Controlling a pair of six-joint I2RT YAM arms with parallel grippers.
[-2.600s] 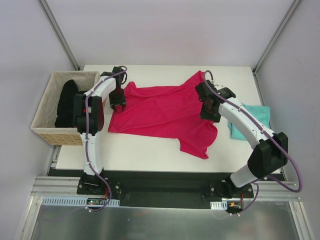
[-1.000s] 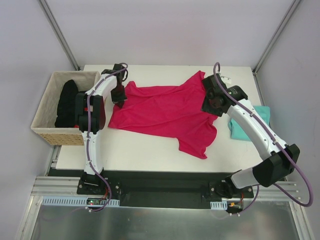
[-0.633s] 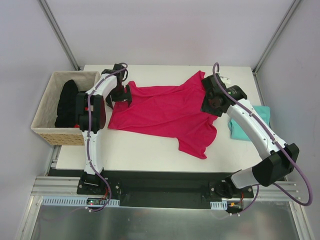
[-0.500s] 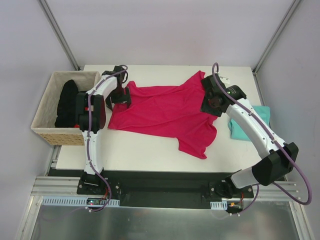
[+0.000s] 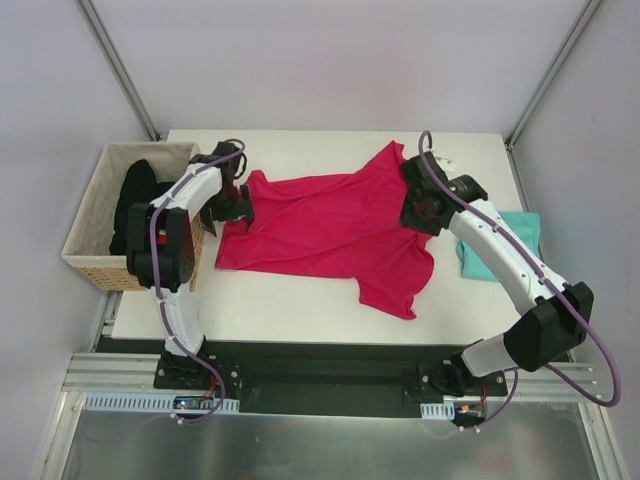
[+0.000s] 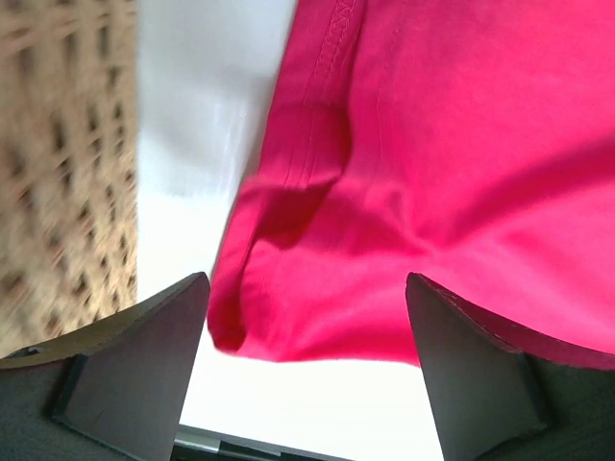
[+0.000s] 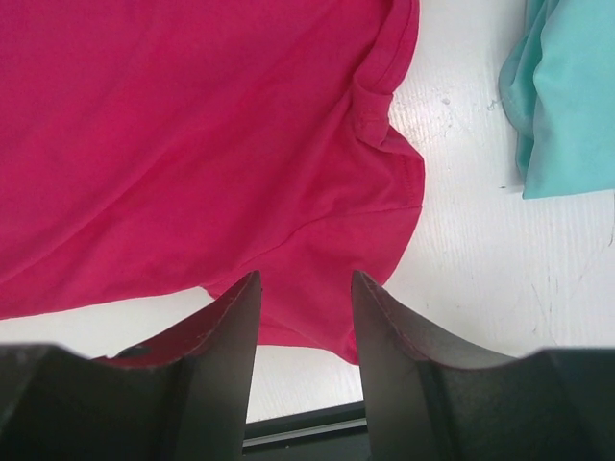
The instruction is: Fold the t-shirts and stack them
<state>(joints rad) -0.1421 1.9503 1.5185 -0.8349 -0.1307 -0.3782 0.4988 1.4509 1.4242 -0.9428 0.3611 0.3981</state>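
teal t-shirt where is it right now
Top view: the teal t-shirt lies at the right edge of the table, partly under the right arm, with a strip of bare table between it and the pink t-shirt to its left.

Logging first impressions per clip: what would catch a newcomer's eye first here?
The bright magenta t-shirt, spread rumpled across the middle of the table, dominates. The left gripper hangs open at its left edge and the right gripper over its right side, near a teal t-shirt at the table's right edge. A wicker basket holding a black garment sits left of the table.
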